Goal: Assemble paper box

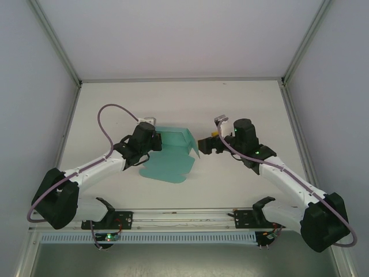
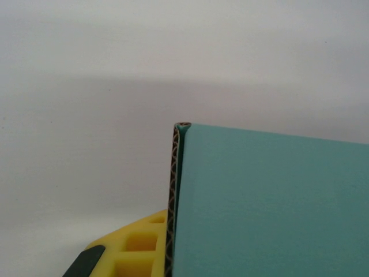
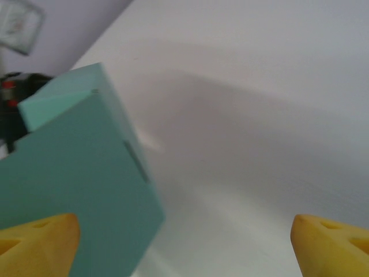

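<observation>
Left wrist view: paper box (image 2: 271, 202) cut off by the frame, card hides most of the yellow finger (image 2: 135, 248). Box sits in the middle of the table (image 1: 242, 104), half folded: flat panel toward the arms, walls up at the far end, long axis roughly near-far. Left gripper (image 1: 155, 140) clamped on its left wall. Right gripper (image 1: 205, 145) spread wide just beside the right flap, holding nothing.
</observation>
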Controlling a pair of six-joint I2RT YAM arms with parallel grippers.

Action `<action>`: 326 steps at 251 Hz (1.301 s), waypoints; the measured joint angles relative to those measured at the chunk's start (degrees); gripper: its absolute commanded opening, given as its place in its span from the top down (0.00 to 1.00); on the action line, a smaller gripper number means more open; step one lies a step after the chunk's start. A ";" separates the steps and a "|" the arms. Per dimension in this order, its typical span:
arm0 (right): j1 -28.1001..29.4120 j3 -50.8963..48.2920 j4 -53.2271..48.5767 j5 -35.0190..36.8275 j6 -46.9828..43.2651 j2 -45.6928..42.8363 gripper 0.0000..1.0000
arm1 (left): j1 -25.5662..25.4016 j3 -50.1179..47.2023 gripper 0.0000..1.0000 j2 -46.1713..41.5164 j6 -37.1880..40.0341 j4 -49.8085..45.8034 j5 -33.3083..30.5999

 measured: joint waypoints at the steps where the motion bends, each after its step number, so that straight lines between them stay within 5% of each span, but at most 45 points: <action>1: 0.09 0.00 0.07 -0.11 -0.02 0.07 0.07 | 0.00 0.00 1.00 0.00 0.00 0.00 0.04; 87: 7.17 4.85 5.16 -3.48 -1.31 11.78 0.24 | 0.00 0.15 1.00 0.85 -0.02 -0.26 0.11; 153: 10.45 7.65 5.42 2.54 -3.91 15.61 0.13 | 0.09 0.81 1.00 0.92 -0.42 -3.72 -3.72; 326: 12.72 4.24 5.29 3.23 -4.63 11.10 0.18 | 0.02 3.04 1.00 1.16 -1.97 -6.67 -4.42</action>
